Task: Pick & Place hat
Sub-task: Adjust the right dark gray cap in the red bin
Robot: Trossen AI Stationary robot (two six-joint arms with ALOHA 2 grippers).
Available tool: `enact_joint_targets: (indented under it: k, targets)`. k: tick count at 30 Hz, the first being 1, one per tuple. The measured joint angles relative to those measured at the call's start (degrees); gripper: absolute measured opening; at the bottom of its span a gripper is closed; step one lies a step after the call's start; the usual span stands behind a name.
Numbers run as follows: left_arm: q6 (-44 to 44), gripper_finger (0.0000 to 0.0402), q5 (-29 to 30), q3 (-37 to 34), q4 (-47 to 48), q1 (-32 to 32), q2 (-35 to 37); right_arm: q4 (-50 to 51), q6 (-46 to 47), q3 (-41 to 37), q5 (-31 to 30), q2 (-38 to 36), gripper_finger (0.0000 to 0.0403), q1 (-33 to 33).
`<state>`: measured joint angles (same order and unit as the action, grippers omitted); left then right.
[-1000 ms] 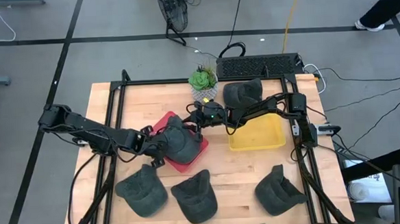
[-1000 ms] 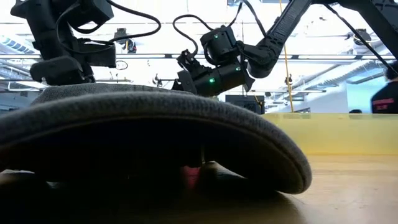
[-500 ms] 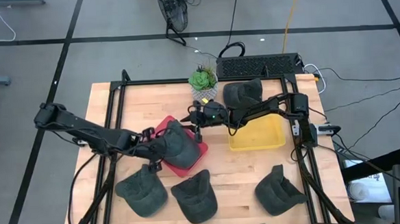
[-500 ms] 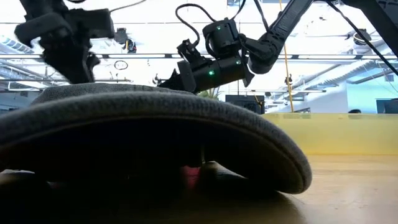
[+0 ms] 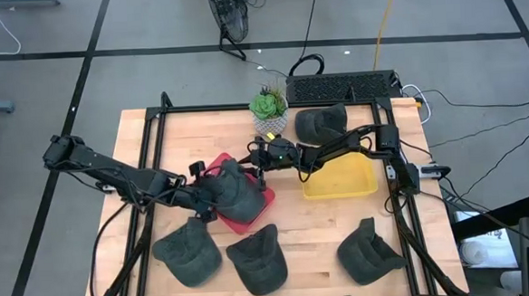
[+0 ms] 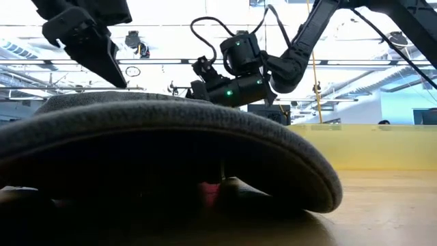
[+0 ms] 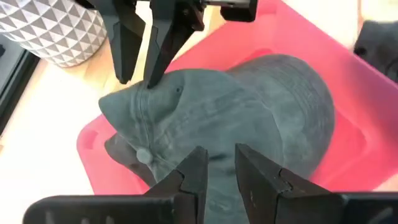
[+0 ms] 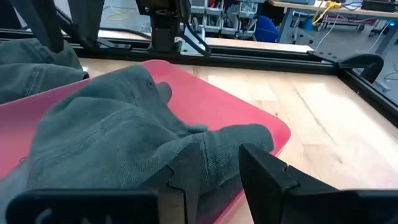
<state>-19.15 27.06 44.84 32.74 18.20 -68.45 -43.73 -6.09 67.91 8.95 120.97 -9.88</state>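
Since a second ago the left gripper has risen above the hat lying in the red tray, fingers spread, while the right gripper, fingers also parted, hovers at the hat's far edge, about equally near.

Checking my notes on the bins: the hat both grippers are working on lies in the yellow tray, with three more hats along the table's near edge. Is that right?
Not quite. The hat between the left gripper and right gripper lies in the red tray, not the yellow tray, as the high view shows. The three hats along the near edge are right.
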Motion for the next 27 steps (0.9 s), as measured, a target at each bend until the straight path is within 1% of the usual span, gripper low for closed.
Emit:
enact_joint_targets:
  k: [6,12,14,16,18,20,23,27]
  targets:
    - [0.8,0.0088,0.1,0.0,-3.4,-1.5,0.0,-2.1,0.4,0.0,0.0,0.0,0.0100,0.6]
    - [2.7,0.0088,0.4,0.0,-6.8,-2.1,0.0,-0.4,-2.2,0.0,-0.1,0.0,0.0100,1.8]
    - [5.0,0.0088,2.7,0.0,-7.8,-2.4,0.0,-0.2,-3.0,0.0,-0.1,-0.1,0.0100,1.9]
    - [6.8,0.0088,7.4,0.0,-9.7,-3.2,0.0,0.6,-3.1,0.0,-0.1,-0.8,0.0100,1.9]
    - [6.2,0.0088,12.2,0.0,-11.6,-4.2,0.0,1.1,-3.4,0.0,-0.1,-2.1,0.0100,1.8]
    - [4.9,0.0088,14.7,0.0,-13.1,-5.5,0.0,2.9,-3.5,0.0,-0.1,-3.8,0.0100,1.8]
    - [3.4,0.0088,15.2,0.0,-13.3,-7.3,0.0,6.0,-3.6,-0.5,0.1,-6.6,0.0100,2.0]
    - [2.5,0.0088,14.8,-0.8,-12.8,-9.1,0.0,10.9,-4.4,-2.8,0.2,-12.1,0.0100,2.5]
